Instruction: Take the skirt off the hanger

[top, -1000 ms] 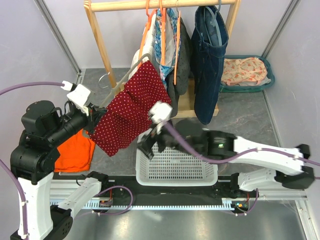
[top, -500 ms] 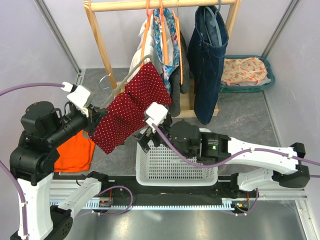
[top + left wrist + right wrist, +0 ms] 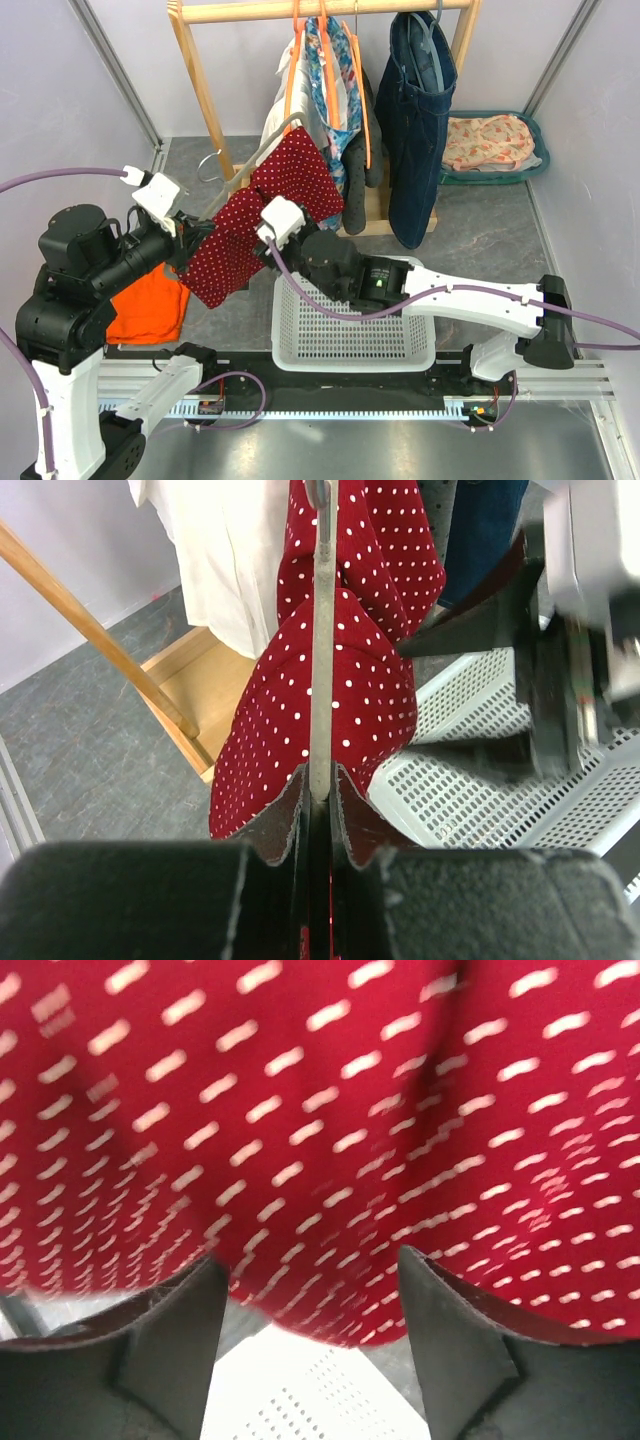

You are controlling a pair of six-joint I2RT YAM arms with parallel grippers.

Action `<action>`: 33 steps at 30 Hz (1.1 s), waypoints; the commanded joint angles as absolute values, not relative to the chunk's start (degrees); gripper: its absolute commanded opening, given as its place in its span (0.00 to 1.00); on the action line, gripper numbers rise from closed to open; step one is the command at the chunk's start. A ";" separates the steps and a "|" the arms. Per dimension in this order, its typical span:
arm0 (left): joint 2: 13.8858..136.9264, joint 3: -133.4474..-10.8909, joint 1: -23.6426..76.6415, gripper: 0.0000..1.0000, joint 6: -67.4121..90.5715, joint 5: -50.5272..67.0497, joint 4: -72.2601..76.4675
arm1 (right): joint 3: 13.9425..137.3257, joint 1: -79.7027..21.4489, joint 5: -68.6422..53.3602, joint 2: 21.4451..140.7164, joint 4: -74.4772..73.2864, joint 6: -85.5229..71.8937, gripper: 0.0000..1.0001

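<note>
Left gripper (image 3: 320, 788) jaws pinching grey hanger (image 3: 321, 650), red polka-dot skirt (image 3: 365, 690) draped over it, right gripper (image 3: 310, 1265) jaws spread at its hem, white basket (image 3: 352, 340) at skirt's five o'clock

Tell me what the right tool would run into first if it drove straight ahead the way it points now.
The red skirt with white polka dots. It fills the wrist view just beyond the right tool, whose fingers stand open; how close the cloth is cannot be told.

black and white arms (image 3: 470, 295), purple cables (image 3: 70, 170), white wrist camera housings (image 3: 282, 215)
</note>
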State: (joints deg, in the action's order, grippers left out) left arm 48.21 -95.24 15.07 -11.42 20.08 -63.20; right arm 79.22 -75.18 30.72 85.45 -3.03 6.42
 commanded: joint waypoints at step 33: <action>40.97 -81.56 14.85 0.02 -14.15 8.44 -55.36 | 97.40 -73.39 17.13 57.14 -17.13 -8.26 0.00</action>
State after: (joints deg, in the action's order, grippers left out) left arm 43.18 -80.49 15.18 -12.16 12.16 -57.10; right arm 102.08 -73.28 16.56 57.80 -12.75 -3.84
